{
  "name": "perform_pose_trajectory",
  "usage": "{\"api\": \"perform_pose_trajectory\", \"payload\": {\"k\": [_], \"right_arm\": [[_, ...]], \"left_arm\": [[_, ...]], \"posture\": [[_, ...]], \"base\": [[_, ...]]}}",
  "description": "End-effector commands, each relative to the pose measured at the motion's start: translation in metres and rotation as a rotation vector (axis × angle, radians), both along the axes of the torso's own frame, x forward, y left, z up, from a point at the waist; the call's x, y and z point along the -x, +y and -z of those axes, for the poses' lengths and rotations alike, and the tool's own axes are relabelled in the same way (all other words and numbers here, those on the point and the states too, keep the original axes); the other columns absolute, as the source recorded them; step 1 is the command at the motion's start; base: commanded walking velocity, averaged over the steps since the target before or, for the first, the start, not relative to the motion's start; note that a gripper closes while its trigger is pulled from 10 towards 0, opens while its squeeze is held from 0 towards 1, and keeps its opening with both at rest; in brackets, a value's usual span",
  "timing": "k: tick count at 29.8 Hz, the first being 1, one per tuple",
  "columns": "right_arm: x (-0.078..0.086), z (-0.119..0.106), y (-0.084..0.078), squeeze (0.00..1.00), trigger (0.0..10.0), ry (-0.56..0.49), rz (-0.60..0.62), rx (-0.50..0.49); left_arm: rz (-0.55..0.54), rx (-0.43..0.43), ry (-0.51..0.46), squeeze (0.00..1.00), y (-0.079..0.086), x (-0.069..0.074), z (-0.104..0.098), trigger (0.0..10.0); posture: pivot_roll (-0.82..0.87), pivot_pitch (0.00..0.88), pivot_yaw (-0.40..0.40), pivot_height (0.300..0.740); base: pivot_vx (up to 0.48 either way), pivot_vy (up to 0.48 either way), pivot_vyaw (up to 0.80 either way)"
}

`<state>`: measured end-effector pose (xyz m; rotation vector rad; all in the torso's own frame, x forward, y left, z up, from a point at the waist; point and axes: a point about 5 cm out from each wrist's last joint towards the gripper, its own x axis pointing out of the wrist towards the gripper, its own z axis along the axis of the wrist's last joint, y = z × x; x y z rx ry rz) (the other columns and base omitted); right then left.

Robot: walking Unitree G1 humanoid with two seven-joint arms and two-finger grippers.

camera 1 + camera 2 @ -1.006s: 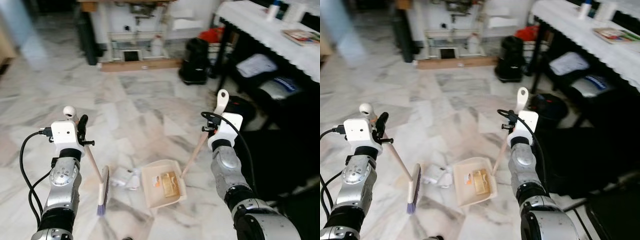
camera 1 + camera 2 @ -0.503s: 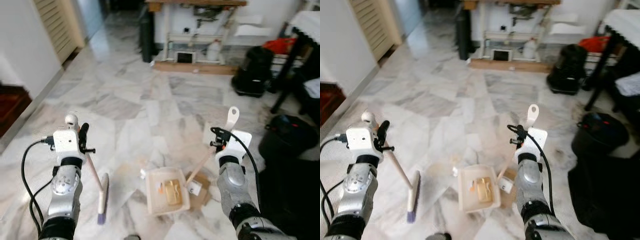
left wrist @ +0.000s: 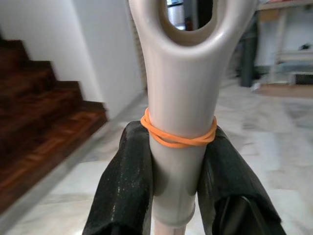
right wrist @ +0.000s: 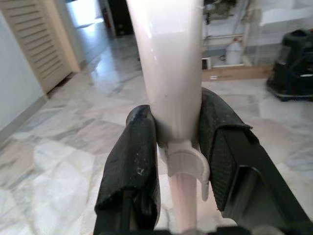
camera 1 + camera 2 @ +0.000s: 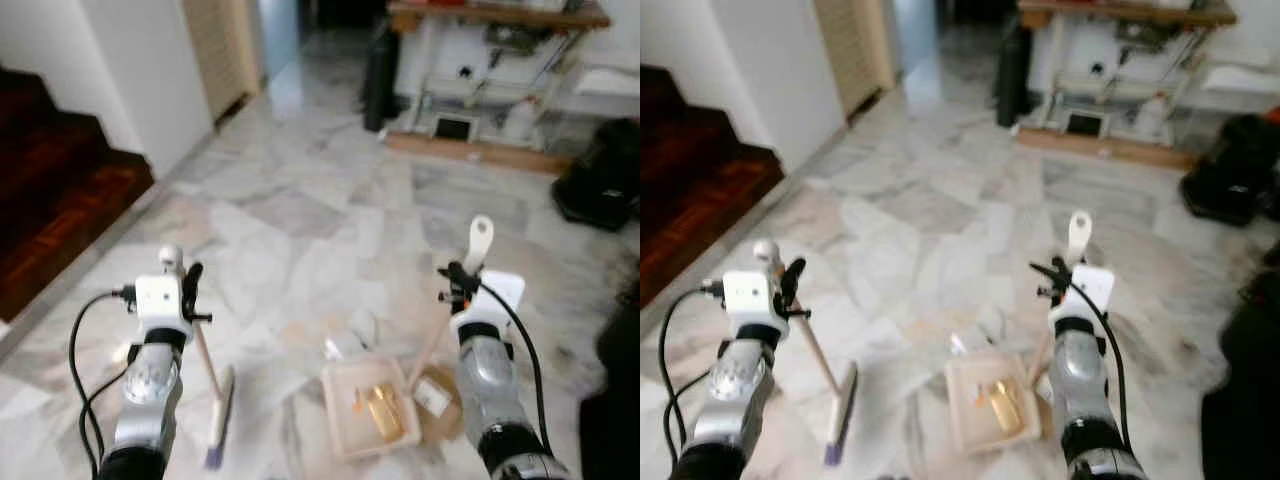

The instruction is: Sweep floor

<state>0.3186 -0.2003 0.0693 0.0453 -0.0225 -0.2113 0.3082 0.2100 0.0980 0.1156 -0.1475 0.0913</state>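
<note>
Two silver arms reach forward over a pale grey-veined marble floor [image 5: 300, 220], each holding a sweeping tool by its handle. The left claw [image 3: 171, 161] is pinched on the beige plastic handle of a short broom [image 5: 205, 365]; in the left wrist view its black fingers [image 3: 124, 181] press against both sides of the handle just below an orange rubber band [image 3: 178, 137] wound round it, under the handle's hanging loop. From the head views the broom's stick slants down and forward from the left claw to a narrow brush head with purple-tipped bristles [image 5: 220, 430] resting on the floor.

The right claw [image 4: 178, 142] is clamped on the pale cream handle of a long-handled dustpan [image 5: 375, 415], its black fingers [image 4: 134, 161] squeezing the handle where a clip-shaped plastic collar joins the thinner stick. The handle's flat top end sticks up above the right wrist, and the stick slopes down to the cream rectangular pan, which sits on the floor between the two arms, nearer the right one. Inside the pan lies a yellowish-brown piece of litter [image 5: 385, 410], blurred. A flat brown scrap with a white label [image 5: 432, 395] lies on the floor just beside the pan's right edge, and a small white scrap [image 5: 338, 348] lies just beyond the pan's far left corner.

Dark wooden stairs [image 5: 50, 200] rise at the left beside a white wall [image 5: 140, 70]. Across the room stands a white shelf unit with a wooden top [image 5: 490, 60], and a black bag [image 5: 600, 185] sits on the floor at the right.
</note>
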Motion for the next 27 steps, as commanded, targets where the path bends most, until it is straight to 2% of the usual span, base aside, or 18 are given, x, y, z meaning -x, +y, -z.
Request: {"api": "perform_pose_trajectory", "payload": {"k": [1,6,12,21,27], "right_arm": [[-0.005,-0.013,0.003,0.00,10.0,-0.059,-0.004,-0.008],[-0.007,-0.009,0.011,0.00,10.0,-0.032,-0.034,-0.024],[-0.005,-0.002,0.018,0.00,10.0,-0.007,-0.040,-0.048],[0.000,0.004,0.018,0.00,10.0,0.008,-0.029,-0.066],[-0.002,0.003,0.015,0.00,10.0,0.014,-0.021,-0.088]], "left_arm": [[0.007,0.000,-0.040,0.00,-0.002,-0.004,-0.007,10.0],[-0.030,0.006,-0.055,0.00,0.002,-0.002,-0.007,10.0],[-0.052,-0.010,-0.050,0.00,0.012,0.005,-0.003,10.0],[-0.066,-0.016,-0.017,0.00,0.015,0.014,0.007,10.0],[-0.055,-0.012,-0.016,0.00,0.010,0.013,0.007,10.0]], "posture": [[-0.02,0.000,0.012,0.740],[0.04,0.000,-0.019,0.740],[0.08,0.000,-0.013,0.740],[0.09,0.000,-0.013,0.740],[0.09,0.000,-0.016,0.740]], "base": [[0.000,0.000,0.80],[0.000,0.000,0.80],[0.000,0.000,0.80],[0.000,0.000,0.80],[0.000,0.000,0.00]]}}
